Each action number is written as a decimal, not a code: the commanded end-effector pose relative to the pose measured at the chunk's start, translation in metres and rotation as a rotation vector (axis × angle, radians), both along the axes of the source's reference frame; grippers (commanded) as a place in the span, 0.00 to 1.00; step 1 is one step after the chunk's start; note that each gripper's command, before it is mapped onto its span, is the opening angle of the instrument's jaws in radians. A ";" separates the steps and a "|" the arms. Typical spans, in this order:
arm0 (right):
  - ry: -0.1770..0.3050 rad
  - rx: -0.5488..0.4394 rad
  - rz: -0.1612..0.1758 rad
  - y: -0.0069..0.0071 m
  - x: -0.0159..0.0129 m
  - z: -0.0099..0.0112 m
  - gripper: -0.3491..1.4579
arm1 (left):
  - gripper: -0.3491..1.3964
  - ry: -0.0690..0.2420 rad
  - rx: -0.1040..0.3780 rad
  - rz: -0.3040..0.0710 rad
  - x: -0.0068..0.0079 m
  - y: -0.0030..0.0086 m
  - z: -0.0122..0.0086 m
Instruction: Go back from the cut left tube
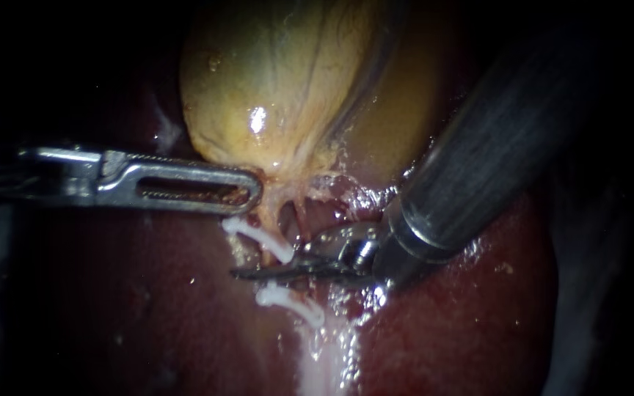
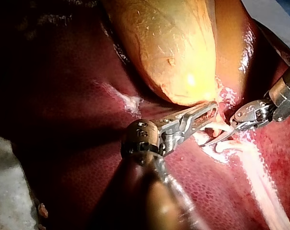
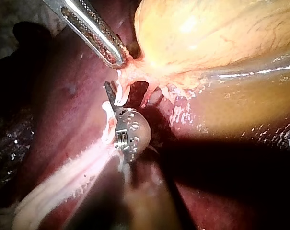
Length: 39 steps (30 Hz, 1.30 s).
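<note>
Endoscope view, clips (image 1: 258, 238) flanking right instrument (image 1: 247, 273)

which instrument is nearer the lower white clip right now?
Right. The right instrument has its tip just above the lower clip, between it and the upper clip. The left instrument is farther off, beyond the upper clip, with its jaws shut on the gallbladder neck.

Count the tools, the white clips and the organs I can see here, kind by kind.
Instruments: 2, left instrument and right instrument
White clips: 2, upper clip and lower clip
Organs: 2, gallbladder and liver
Total: 6
</note>
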State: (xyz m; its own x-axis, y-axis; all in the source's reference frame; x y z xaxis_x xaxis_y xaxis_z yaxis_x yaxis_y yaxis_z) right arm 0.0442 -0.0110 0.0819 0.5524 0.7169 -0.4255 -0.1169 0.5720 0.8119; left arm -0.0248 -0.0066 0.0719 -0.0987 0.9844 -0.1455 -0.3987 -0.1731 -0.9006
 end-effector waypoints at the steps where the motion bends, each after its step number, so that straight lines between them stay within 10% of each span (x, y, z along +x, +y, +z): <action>1: 0.009 0.000 0.005 0.0000 0.0000 -0.0001 0.00 | 0.00 -0.001 0.000 0.001 0.0000 0.0000 0.0000; 4: 0.044 -0.001 0.032 -0.0002 -0.0001 -0.0003 0.01 | 0.00 -0.001 0.000 0.001 0.0001 0.0000 0.0000; 10: 0.051 0.016 0.046 -0.0004 0.0000 -0.0012 0.51 | 0.00 -0.001 0.000 0.002 0.0002 0.0000 0.0000; 14: 0.054 0.016 0.048 -0.0004 0.0000 -0.0013 0.68 | 0.00 -0.001 0.000 0.002 0.0002 0.0000 0.0000; 29: 0.070 0.003 0.031 -0.0009 -0.0026 -0.0029 0.86 | 0.00 0.000 -0.001 0.001 0.0005 0.0001 0.0002; 39: 0.079 -0.194 0.023 0.0017 -0.0078 -0.0057 0.95 | 0.00 0.001 -0.002 0.000 0.0006 0.0001 0.0004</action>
